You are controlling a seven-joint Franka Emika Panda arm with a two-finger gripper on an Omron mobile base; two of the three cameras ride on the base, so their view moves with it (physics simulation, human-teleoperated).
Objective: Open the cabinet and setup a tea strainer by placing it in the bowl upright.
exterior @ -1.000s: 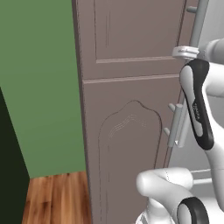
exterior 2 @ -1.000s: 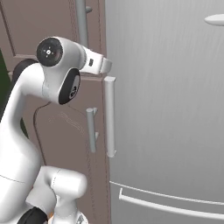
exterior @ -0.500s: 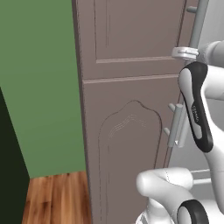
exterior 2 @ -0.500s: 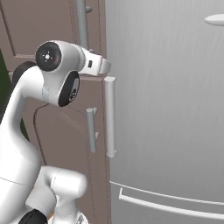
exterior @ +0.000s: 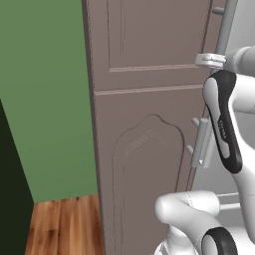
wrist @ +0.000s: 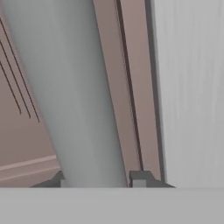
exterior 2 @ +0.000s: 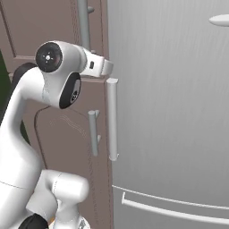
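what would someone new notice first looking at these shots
The white arm, reaching up to the tall brown-mauve cabinet, with its gripper closed on the upper door's long grey bar handle, a finger tip on each side of it in the hand view. Beside the cabinet stands a broad silver fridge with its own vertical handle.

My left base view looks forward from behind arm, close on cabinet (exterior: pixel 144 124) front. Right base view shares same cabinet (exterior 2: pixel 62 129), adds grey fridge (exterior 2: pixel 170 112). Hand view sits hard against bar handle (wrist: pixel 74 96).
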